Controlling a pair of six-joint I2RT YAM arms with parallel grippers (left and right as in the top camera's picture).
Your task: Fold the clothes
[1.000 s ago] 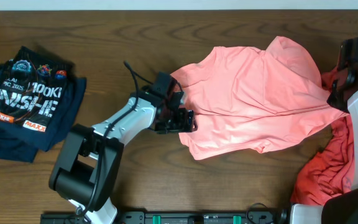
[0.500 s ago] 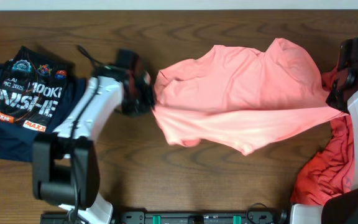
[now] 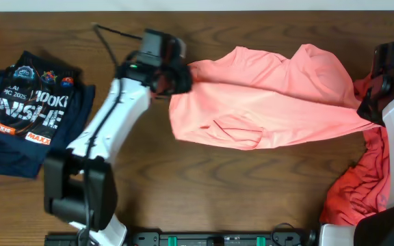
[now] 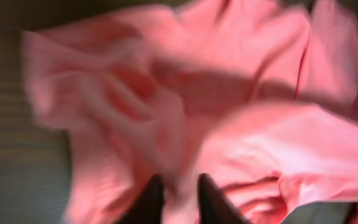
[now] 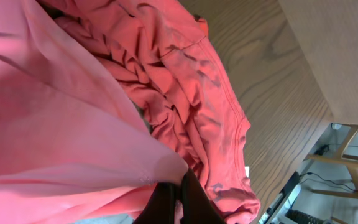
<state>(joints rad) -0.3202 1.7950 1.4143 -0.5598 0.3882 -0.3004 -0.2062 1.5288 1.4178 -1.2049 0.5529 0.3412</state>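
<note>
The light salmon-pink T-shirt is stretched across the table's middle between my two grippers. My left gripper is opening at its left end near the far edge; in the left wrist view the blurred cloth fills the frame with the dark fingers apart. My right gripper is shut on the shirt's right end. The deeper coral-red T-shirt lies crumpled at the right, also in the right wrist view. Folded navy T-shirts with white and orange print lie at far left.
The wooden table runs under everything. The table's right edge and a stand on the floor show in the right wrist view. A black rail lies along the front edge.
My left gripper has swung left and then toward the far edge, pulling the pink shirt's left end with it and stretching the shirt out. The right gripper has stayed in place.
</note>
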